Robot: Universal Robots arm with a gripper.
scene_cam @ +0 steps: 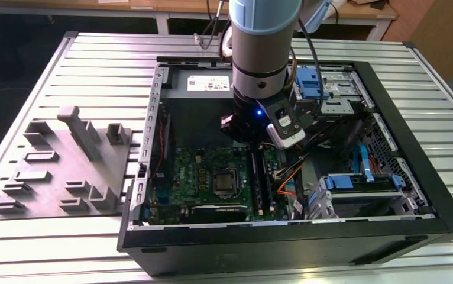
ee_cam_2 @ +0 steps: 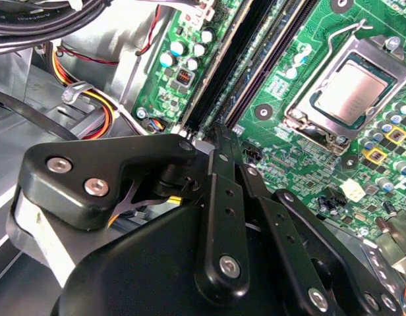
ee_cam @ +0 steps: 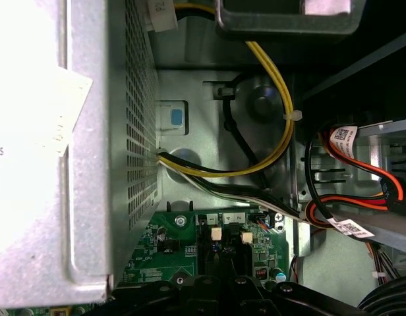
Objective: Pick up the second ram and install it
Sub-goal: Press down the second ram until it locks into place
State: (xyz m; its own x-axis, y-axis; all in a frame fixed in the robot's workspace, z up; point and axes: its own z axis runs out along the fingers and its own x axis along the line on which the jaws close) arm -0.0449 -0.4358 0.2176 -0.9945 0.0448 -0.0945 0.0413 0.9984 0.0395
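Right now the big open case lies on the table, with the green board inside it. The gripper hangs low over the board, and its jaws look squeezed together with nothing between them. Its tip is at the end of two long dark slots. The ram seems to sit there, though I can't be sure. I think the push should go straight down, slow and soft, so the stick stays upright.
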